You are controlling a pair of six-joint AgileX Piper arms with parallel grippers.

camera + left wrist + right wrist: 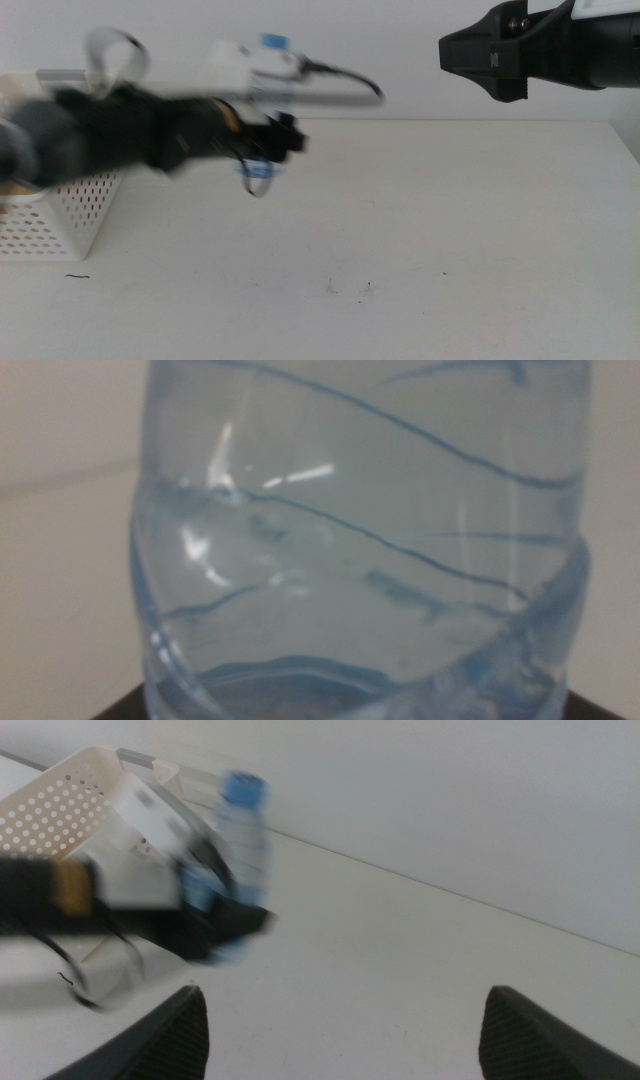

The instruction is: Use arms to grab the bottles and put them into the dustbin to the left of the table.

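1. The left black robot arm (110, 128) reaches in from the left side of the middle view, blurred, with a white boxy block (240, 65) and a black cable (345, 75) on top.
2. The left gripper (275, 140) is pinched on the small clear plastic water bottle (270, 85) with the blue cap (275, 42) and blue label; the bottle is held upright above the large plain white tabletop (450, 220), clear of its surface.
3. In the left wrist view the ribbed, transparent bottle body (360, 540) fills nearly the whole picture, close against the camera.
4. The white perforated plastic basket (60, 215) with a grey rim strip stands at the table's left edge, partly behind the left arm; the held bottle is to its right, near but not over it as far as the blur allows.
5. The right gripper (480, 55) hangs high at the upper right of the middle view, well apart from the bottle.
6. Its two dark jaws stand spread wide with nothing between them, as the right wrist view shows (345, 1025).
7. A few small dark specks (345, 288) mark the tabletop near the front.
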